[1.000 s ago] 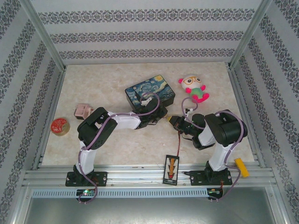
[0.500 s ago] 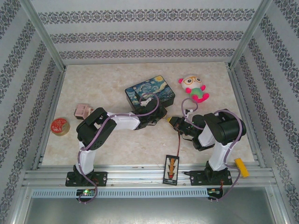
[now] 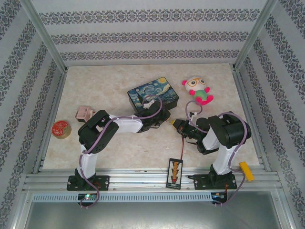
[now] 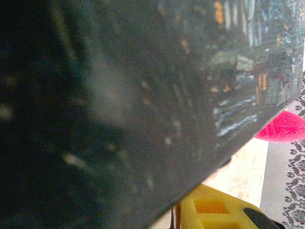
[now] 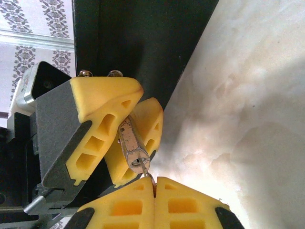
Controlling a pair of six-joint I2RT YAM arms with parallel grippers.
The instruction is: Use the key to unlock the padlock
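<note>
Right now L gripper (image 5: 125, 149) is clamped on the small brass padlock (image 5: 127, 134), held just off the near side of the painted box (image 3: 153, 94), above the table (image 3: 109, 86). R gripper (image 5: 153, 187) is pinched tight on the thin key (image 5: 146, 173), w/ the key's tip meeting the padlock's end.

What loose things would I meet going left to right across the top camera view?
Red round tin → small pink object → painted box → plush toy → yellow block by the right arm's base.
</note>
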